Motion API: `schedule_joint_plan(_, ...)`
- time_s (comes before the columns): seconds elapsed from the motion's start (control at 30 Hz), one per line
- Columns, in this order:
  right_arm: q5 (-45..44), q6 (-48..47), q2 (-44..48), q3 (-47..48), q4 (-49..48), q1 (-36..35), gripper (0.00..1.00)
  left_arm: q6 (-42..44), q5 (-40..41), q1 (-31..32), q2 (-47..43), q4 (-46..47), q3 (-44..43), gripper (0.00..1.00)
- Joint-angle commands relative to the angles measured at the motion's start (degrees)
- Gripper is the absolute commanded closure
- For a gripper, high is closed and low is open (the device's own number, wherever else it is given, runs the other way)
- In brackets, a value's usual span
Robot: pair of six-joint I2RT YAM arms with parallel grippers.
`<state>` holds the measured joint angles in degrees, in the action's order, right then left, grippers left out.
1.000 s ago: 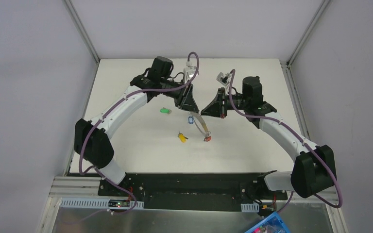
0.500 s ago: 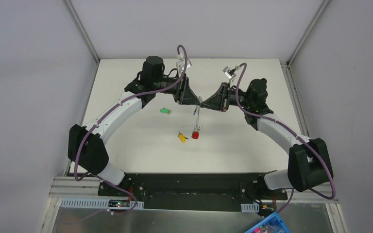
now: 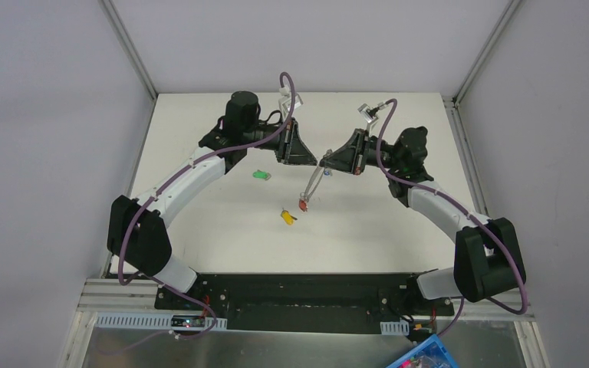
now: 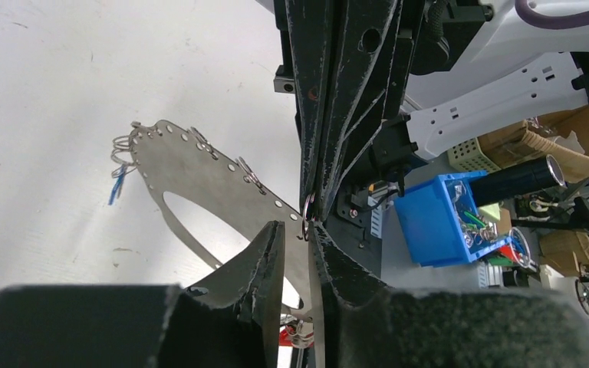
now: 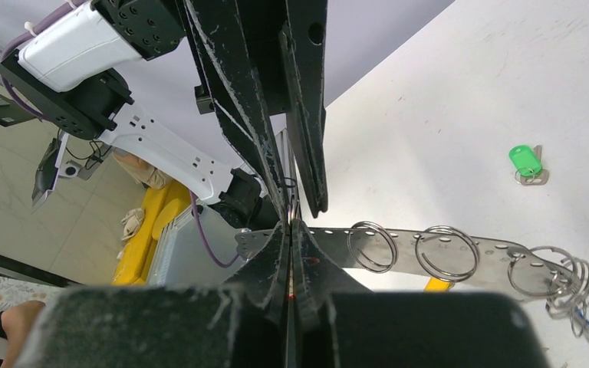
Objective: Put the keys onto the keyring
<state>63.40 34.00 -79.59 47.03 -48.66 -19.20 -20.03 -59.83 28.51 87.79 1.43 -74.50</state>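
**Top external view.** The left gripper (image 3: 313, 162) and right gripper (image 3: 324, 164) meet tip to tip above the table (image 3: 222, 230), over its far half and midway between the left and right edges. A perforated metal strip (image 3: 310, 186) hangs from the meeting point, slanting toward the near edge. The red key (image 3: 302, 205) hangs at the strip's lower end. The blue key (image 3: 327, 173) shows just beside the right gripper's tip. The green key (image 3: 260, 175) lies on the table, left of the grippers. The yellow key (image 3: 286, 218) lies on the table nearer the near edge, close to the red key.

**Left wrist view.** The left gripper's fingers (image 4: 268, 261) stand narrowly parted, with the strip passing through the gap. Whether they clamp it cannot be told. A split ring (image 4: 307, 208) sits at the tip of the right gripper, which enters from above. The blue key hangs from a cluster of rings at the strip's far end. A blue bin (image 4: 429, 226) stands beyond the table.

**Right wrist view.** The right gripper's fingers are pressed together on a split ring at the strip's edge, near one end. Further split rings are threaded along the strip's edge. The green key lies flat on the table beyond the strip.
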Motion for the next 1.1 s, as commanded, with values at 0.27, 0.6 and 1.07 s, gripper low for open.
schedule_joint_plan(0.27,-0.38,0.13,0.35,-0.14,-5.56,0.38,1.0,-2.88,-2.44,1.2,-0.29,4.28,-0.92,1.0)
schedule_joint_plan(0.6,2.86,-19.59,4.95,1.71,12.33,0.84,0.67,28.42,5.84,4.53,-1.52,-32.42,-10.78,1.0)
schedule_joint_plan(1.07,5.07,-35.7,4.86,4.15,28.74,-3.72,0.58,28.34,8.69,6.91,-0.43,-32.89,-11.97,1.0)
